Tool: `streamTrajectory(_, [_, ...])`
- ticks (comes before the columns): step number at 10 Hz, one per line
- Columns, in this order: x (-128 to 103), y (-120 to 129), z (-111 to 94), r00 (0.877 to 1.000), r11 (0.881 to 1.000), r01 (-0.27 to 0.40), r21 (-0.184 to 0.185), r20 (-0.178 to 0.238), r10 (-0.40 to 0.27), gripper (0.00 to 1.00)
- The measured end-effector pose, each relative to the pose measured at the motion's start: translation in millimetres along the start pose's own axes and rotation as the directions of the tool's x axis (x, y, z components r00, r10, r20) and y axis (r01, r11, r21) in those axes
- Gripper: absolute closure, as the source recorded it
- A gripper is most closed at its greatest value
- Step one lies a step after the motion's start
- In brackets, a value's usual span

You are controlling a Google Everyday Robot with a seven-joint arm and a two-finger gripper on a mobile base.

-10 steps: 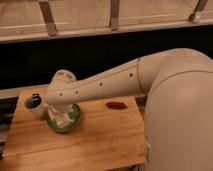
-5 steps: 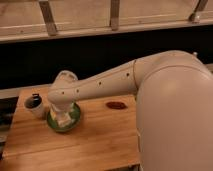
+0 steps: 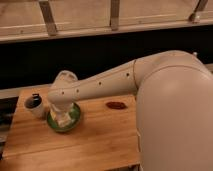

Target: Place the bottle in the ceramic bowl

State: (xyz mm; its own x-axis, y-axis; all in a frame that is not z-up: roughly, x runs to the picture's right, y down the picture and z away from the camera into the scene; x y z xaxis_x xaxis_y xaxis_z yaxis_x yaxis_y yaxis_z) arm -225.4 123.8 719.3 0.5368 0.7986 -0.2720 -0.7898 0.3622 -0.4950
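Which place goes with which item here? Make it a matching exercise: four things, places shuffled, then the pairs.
Things:
1. ceramic bowl
2. white mug
3. dark reddish object
4. pincer

Places:
A. left end of the wooden table, near its edge
B. directly over the green dish, at the end of the arm
C. on the tabletop right of the bowl, apart from it
D. on the table under the arm's wrist, right of the mug

Pairs: 1-D, 2-A, 3-C, 4-B
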Motion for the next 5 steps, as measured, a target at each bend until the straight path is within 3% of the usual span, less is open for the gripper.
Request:
streamTrajectory(1, [0.4, 0.0, 0.7, 1.000, 1.000, 0.000, 0.000, -0.001, 0.000, 0.24])
streamTrajectory(2, [0.4, -0.2, 0.6, 1.000, 1.000, 0.000, 0.000, -0.001, 0.000, 0.20])
streamTrajectory(5, [0.4, -0.6, 0.4, 1.000, 1.000, -0.001, 0.000, -0.001, 0.001, 0.20])
